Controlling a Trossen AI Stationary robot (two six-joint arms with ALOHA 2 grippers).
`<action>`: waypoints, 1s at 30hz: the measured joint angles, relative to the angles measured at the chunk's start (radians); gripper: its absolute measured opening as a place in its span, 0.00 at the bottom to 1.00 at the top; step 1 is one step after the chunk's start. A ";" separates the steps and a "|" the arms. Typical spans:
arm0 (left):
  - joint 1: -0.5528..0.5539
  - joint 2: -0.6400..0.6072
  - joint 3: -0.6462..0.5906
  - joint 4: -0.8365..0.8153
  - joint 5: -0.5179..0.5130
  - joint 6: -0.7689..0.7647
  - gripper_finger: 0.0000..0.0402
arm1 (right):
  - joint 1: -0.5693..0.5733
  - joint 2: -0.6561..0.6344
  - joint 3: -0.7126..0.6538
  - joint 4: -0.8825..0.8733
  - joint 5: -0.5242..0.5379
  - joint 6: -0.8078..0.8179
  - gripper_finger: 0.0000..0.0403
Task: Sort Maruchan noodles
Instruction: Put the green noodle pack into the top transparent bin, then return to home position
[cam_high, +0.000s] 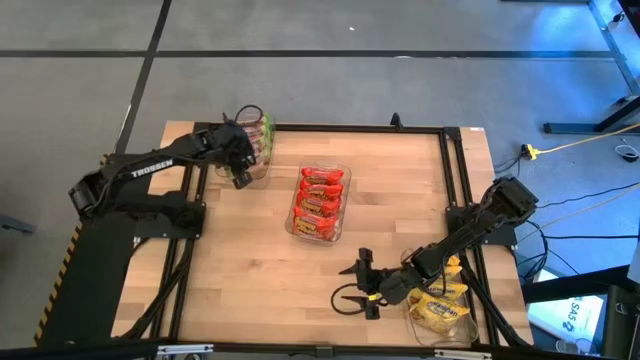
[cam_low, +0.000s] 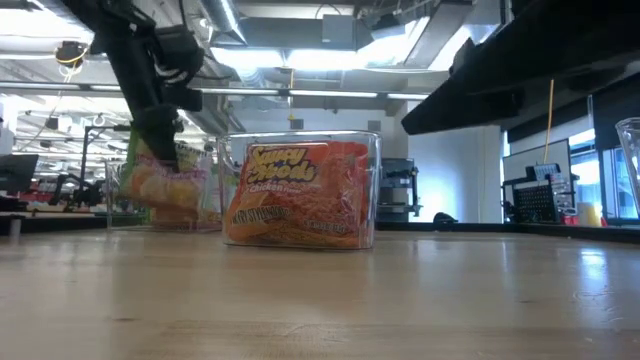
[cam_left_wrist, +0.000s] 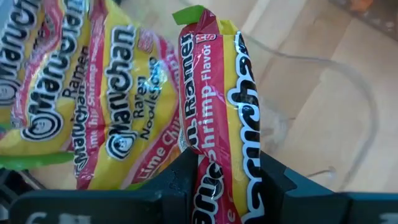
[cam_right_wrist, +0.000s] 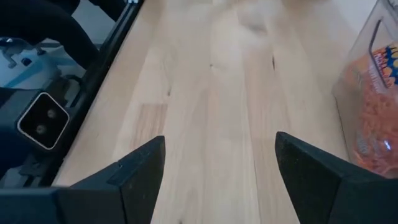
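The Maruchan noodles are sorted by colour into three clear trays. Red packets (cam_high: 319, 203) fill the middle tray, and they also show as red packets (cam_low: 300, 193) in the low view. Yellow packets (cam_high: 440, 306) lie in the tray at the near right corner. Packets with green edges (cam_left_wrist: 68, 106) lie in the far left tray (cam_high: 262, 135). My left gripper (cam_left_wrist: 227, 180) is over that far left tray, shut on one green-edged packet (cam_left_wrist: 217, 93). My right gripper (cam_high: 356, 286) hovers open over bare table, left of the yellow packets. My left gripper pinches the green-edged packet between its two fingers (cam_left_wrist: 180, 180), at one end of the packet (cam_left_wrist: 224, 168). The fingers come from above, over the far left tray. The packet stands on edge and reaches away from the fingers, its green end (cam_left_wrist: 189, 14) farthest off. Whether it rests on anything, I cannot tell.
A black frame (cam_high: 455, 190) runs along the table's edges. Bare wood lies between the trays and in front of my right gripper (cam_right_wrist: 221, 168). The middle tray's wall (cam_right_wrist: 367, 93) is to one side of the right gripper. Cables trail off the table's right side.
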 joint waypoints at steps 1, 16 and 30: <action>0.003 0.010 -0.002 0.002 -0.001 -0.002 0.23 | -0.006 0.006 0.000 0.004 -0.001 0.000 0.68; 0.002 0.116 -0.004 0.045 -0.048 0.008 0.35 | -0.018 0.008 0.000 0.003 -0.017 0.001 0.68; -0.028 0.069 0.109 0.020 -0.109 -0.067 0.38 | -0.017 0.008 0.000 0.037 -0.008 0.033 0.68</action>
